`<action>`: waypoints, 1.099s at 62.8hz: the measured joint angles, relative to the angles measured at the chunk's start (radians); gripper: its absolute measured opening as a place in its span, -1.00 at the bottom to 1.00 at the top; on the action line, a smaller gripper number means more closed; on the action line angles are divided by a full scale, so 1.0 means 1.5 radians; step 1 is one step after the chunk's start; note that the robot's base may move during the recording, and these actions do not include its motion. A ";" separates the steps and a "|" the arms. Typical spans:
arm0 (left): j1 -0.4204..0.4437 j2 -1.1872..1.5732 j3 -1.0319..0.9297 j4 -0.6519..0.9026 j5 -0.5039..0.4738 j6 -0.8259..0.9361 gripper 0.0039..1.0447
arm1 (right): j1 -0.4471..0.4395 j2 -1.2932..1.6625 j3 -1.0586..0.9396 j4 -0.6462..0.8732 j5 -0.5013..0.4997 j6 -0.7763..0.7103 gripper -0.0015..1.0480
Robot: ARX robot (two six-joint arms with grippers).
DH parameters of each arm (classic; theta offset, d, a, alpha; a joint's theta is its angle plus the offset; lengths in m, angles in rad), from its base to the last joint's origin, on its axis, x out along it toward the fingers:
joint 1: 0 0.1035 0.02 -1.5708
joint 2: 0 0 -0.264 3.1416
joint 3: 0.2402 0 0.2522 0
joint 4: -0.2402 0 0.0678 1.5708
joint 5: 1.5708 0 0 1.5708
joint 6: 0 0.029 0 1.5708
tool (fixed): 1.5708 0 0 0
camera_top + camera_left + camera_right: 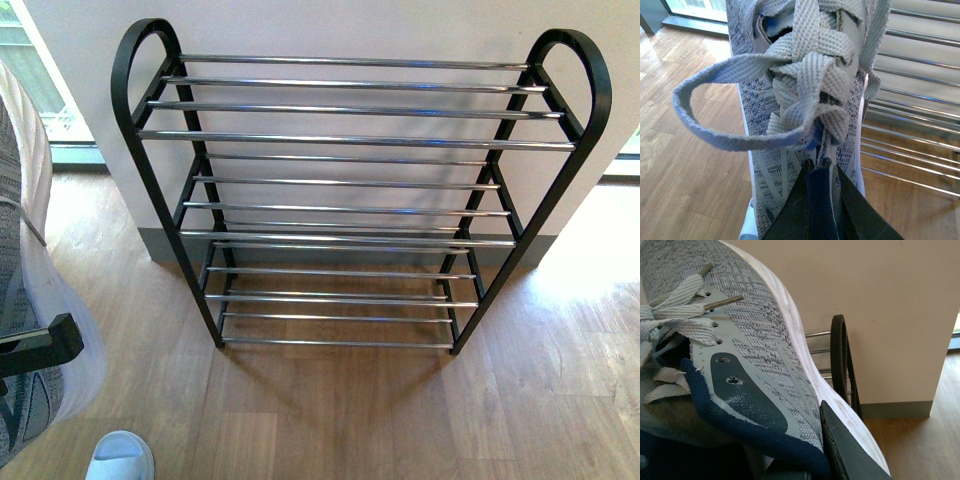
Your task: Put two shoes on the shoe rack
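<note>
Observer: Grip status first. What did we log for the left gripper (821,172)?

Recorder: Clenched. We saw its two dark fingers (790,212) pinching a navy strip of lining at the mouth of the first shoe (790,75). The grey laces and knit upper ran straight out beyond the fingertips, and the shoe was held up off the wooden floor (685,190).

Observer: And the right gripper (815,432)?

Recorder: Grasping the second shoe (755,335). We noted one dark finger (852,457) lying flat against the shoe's outer side, just beside the navy collar. The other finger was hidden by the shoe, so we recorded the hold from the one side only.

Observer: Where did we place the shoe rack (350,140)?

Recorder: Ahead of the left gripper and off to its right, standing upright against the white wall (350,25). Neither shoe touched it. Past the right gripper, one black side frame showed just beyond the second shoe's white sole.

Observer: Anything else nearby?

Recorder: We logged a white slipper toe (120,455) on the floor, close beneath the left gripper.
</note>
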 joint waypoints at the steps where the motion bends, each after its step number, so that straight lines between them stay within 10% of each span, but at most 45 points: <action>1: 0.000 0.000 0.000 0.000 -0.001 0.000 -0.96 | 0.012 0.000 0.012 -0.014 0.010 0.007 -0.97; 35: 0.000 0.000 0.000 0.000 0.001 0.000 -0.96 | 0.235 0.372 0.476 -0.351 0.353 0.213 -0.97; 69: 0.000 0.000 0.000 0.000 0.001 0.000 -0.96 | 0.211 0.541 0.672 -0.459 0.378 0.236 -0.97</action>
